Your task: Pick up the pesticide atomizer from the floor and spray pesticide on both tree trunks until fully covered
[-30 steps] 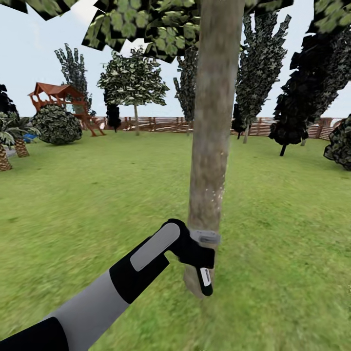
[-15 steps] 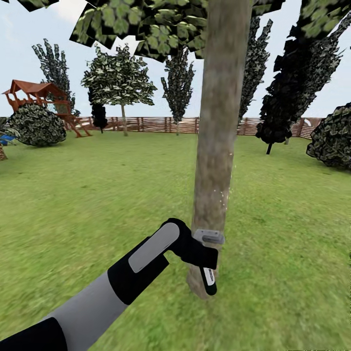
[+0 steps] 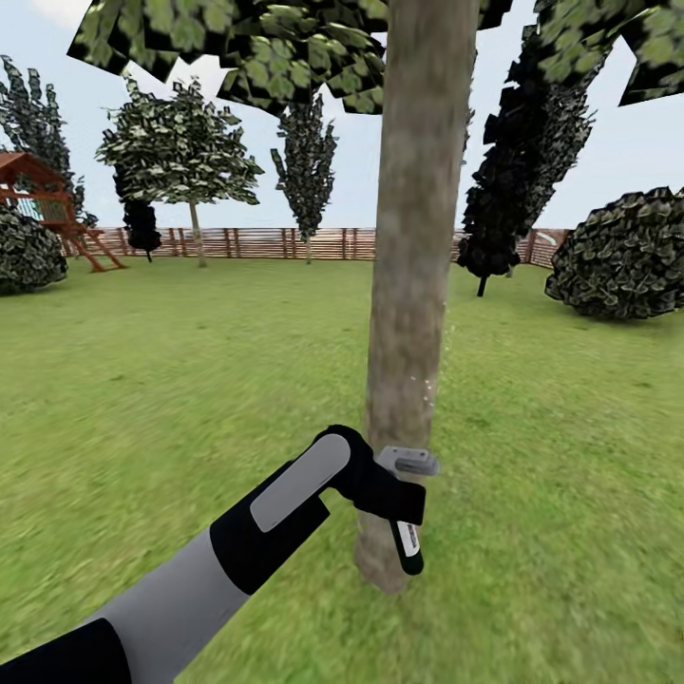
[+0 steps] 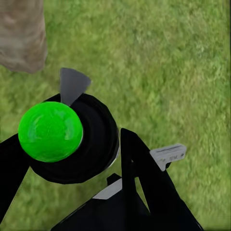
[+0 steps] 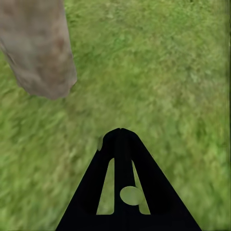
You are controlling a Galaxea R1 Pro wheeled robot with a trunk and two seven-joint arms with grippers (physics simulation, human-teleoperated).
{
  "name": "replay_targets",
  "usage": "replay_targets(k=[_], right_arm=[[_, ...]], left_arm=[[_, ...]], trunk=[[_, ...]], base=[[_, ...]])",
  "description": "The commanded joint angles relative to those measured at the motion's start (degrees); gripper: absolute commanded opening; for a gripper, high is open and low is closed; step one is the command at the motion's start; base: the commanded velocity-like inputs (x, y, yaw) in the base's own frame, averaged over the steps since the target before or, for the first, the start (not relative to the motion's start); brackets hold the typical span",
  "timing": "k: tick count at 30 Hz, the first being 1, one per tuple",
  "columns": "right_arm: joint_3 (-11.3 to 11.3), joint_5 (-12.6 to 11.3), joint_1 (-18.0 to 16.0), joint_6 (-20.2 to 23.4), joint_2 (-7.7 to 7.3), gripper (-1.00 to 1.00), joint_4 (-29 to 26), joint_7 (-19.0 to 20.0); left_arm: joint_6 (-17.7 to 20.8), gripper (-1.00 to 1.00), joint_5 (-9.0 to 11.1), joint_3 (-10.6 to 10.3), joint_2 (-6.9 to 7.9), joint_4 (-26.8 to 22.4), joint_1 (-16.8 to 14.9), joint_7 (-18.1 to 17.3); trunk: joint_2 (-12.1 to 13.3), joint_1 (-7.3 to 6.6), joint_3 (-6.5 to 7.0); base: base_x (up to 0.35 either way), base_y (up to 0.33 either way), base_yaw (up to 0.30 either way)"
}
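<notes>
The left gripper (image 3: 404, 532) is clamped on the black-bodied pesticide atomizer with a bright green round cap (image 4: 50, 131) and a grey trigger nozzle (image 3: 407, 463), held just beside the near side of the mottled grey-brown tree trunk (image 3: 410, 285), low down near its foot. A few faint white specks hang by the trunk above the nozzle. The right gripper (image 5: 120, 137) has its fingers pressed together with nothing between them, over the green grass lawn (image 3: 171, 380). A second broad-leaved tree (image 3: 180, 157) stands far left by the brown slatted wooden fence (image 3: 285, 243). The risk, I judge: the nozzle sits so close and low that the spray may wet one band only, leaving the upper trunk and its far side bare
</notes>
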Motion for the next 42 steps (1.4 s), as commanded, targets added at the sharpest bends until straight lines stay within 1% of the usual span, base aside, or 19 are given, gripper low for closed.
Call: replay_targets(k=[1,7,12,15,19,24,42], right_arm=[[0.04,-0.46,-0.06,-0.36,0.02,-1.00,0.04,0.01],[0.04,-0.46,-0.05,-0.36,0.02,-1.00,0.04,0.01],[0.04,-0.46,-0.06,-0.36,0.02,-1.00,0.04,0.01],[0.07,-0.46,-0.06,-0.36,0.02,-1.00,0.04,0.01],[0.12,-0.46,-0.06,-0.36,0.02,-1.00,0.04,0.01],[0.13,-0.46,-0.06,-0.36,0.02,-1.00,0.04,0.01],[0.04,-0.50,-0.06,-0.36,0.02,-1.00,0.04,0.01]], left_arm=[[0.16,-1.00,0.50,0.00,0.00,-0.06,-0.06,0.57],[0.18,-1.00,0.50,-0.01,-0.07,-0.06,-0.13,0.57],[0.18,-1.00,0.50,-0.01,-0.09,-0.06,-0.11,0.57],[0.18,-1.00,0.50,-0.01,-0.08,-0.04,-0.10,0.57],[0.18,-1.00,0.51,-0.01,-0.09,-0.02,-0.12,0.57],[0.18,-1.00,0.50,-0.01,-0.03,-0.03,-0.10,0.57],[0.18,-1.00,0.59,-0.01,-0.16,0.02,-0.15,0.57]], trunk=[[-0.11,0.04,-0.12],[-0.11,0.04,-0.12],[-0.11,0.04,-0.12],[-0.11,0.04,-0.12],[-0.11,0.04,-0.12],[-0.11,0.04,-0.12],[-0.11,0.04,-0.12]], base=[[0.127,0.123,-0.285],[0.098,0.077,-0.286],[0.264,0.178,-0.284],[0.251,0.213,-0.147],[0.149,0.295,-0.049],[0.088,0.339,-0.182],[0.027,0.321,-0.274]])
